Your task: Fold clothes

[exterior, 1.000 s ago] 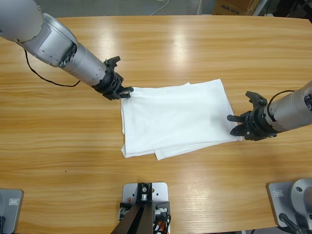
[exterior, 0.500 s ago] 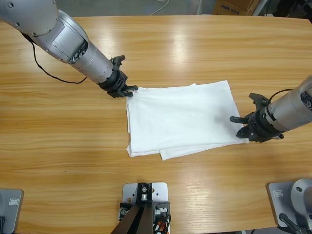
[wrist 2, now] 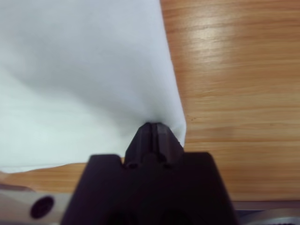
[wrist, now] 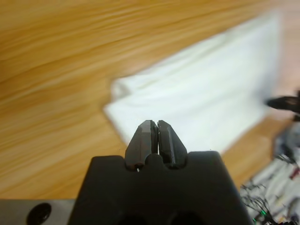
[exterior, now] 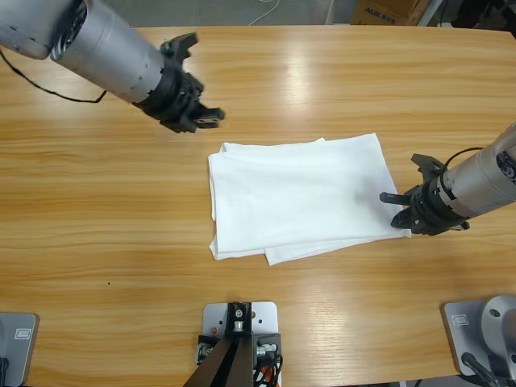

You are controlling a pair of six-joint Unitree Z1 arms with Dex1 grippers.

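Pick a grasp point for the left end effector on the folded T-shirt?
The T-shirt's upper-left corner, approached from that table side. It lies flat with layered edges exposed there, diagonal to the corner the right end effector pinches. The left end effector hovers nearby, shut.

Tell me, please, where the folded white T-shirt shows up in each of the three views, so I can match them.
High view: the T-shirt lies right of the table's middle, the right gripper at its right corner.
Left wrist view: it fills the middle and upper right, beyond the left gripper.
Right wrist view: it fills the upper left, its corner at the jaws.
Shared landmark: that right corner.
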